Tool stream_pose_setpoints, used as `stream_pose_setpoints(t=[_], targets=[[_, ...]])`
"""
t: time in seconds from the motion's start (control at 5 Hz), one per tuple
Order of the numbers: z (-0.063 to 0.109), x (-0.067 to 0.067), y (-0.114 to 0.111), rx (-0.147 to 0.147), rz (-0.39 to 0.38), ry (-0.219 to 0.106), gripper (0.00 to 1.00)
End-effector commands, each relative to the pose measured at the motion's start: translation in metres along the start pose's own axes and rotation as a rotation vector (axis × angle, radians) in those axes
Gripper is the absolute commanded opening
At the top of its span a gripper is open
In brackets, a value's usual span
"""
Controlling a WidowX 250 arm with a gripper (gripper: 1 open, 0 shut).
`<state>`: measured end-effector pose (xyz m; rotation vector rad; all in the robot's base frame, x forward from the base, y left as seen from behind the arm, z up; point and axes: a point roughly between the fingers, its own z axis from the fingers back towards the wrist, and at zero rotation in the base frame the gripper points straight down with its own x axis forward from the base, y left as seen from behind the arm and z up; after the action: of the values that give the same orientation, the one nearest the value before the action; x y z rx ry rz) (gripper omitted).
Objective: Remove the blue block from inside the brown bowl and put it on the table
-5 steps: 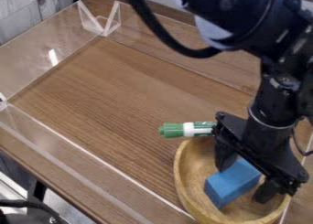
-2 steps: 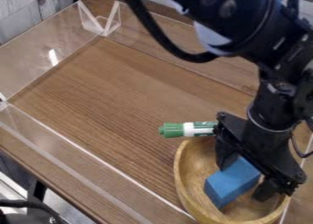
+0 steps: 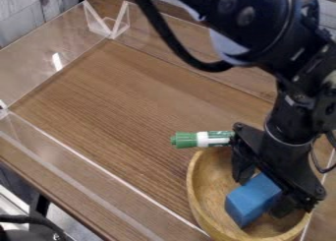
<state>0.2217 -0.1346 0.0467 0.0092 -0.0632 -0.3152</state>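
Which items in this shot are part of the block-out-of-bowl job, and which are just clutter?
In the job:
- blue block, in the bowl between the open jaws
- brown bowl, at the table's near right
- table, where the block goes
- gripper, pointing down into the bowl

Lying about:
- green-and-white marker, on the table by the bowl's far rim
- clear acrylic walls around the table

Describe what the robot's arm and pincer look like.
The arm is bulky and mostly black, with rounded, glossy housings. A thick black cable loops beside it. The pincer is black too, with two blocky, angular fingers on a squarish mount. No markings are visible.
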Motion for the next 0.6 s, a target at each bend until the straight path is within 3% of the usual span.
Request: stream_pose_setpoints(t=[0.0, 0.2, 0.4], targets=[[0.0044, 0.0073, 0.0017, -0.002, -0.002, -0.035, 1.00], [0.0011, 0.0072, 0.0030, -0.002, -0.003, -0.035, 0.00], [0.0056, 0.0074, 0.0047, 0.007, -0.011, -0.024, 0.00]])
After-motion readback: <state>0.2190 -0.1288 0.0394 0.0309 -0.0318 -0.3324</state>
